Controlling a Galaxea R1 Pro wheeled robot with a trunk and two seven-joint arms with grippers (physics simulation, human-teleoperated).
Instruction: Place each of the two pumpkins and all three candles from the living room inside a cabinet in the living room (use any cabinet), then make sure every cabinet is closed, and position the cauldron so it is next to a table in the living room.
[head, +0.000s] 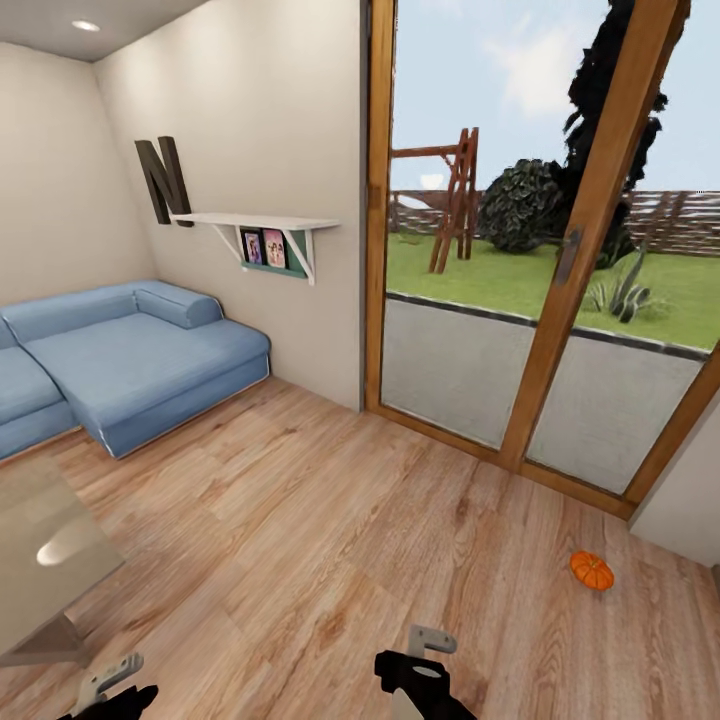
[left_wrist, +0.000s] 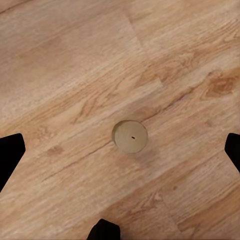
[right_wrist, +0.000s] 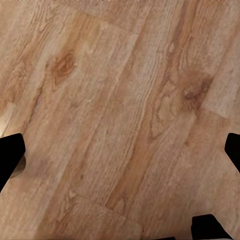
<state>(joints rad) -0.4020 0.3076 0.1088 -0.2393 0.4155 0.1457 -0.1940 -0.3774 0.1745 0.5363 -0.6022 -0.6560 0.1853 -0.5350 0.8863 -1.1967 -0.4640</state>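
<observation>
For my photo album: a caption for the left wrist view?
A stubby tan candle stands alone on the wood floor, between open fingers.

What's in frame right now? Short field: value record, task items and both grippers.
pumpkin: on the wood floor, near the glass door, right of the robot
candle: upright on the floor, seen from above in the left wrist view
left gripper: open, nothing held, above the candle
right gripper: open, empty, over bare floor
sofa: blue, at left
table: glass-topped, lower left
cabinet: cannot tell
</observation>
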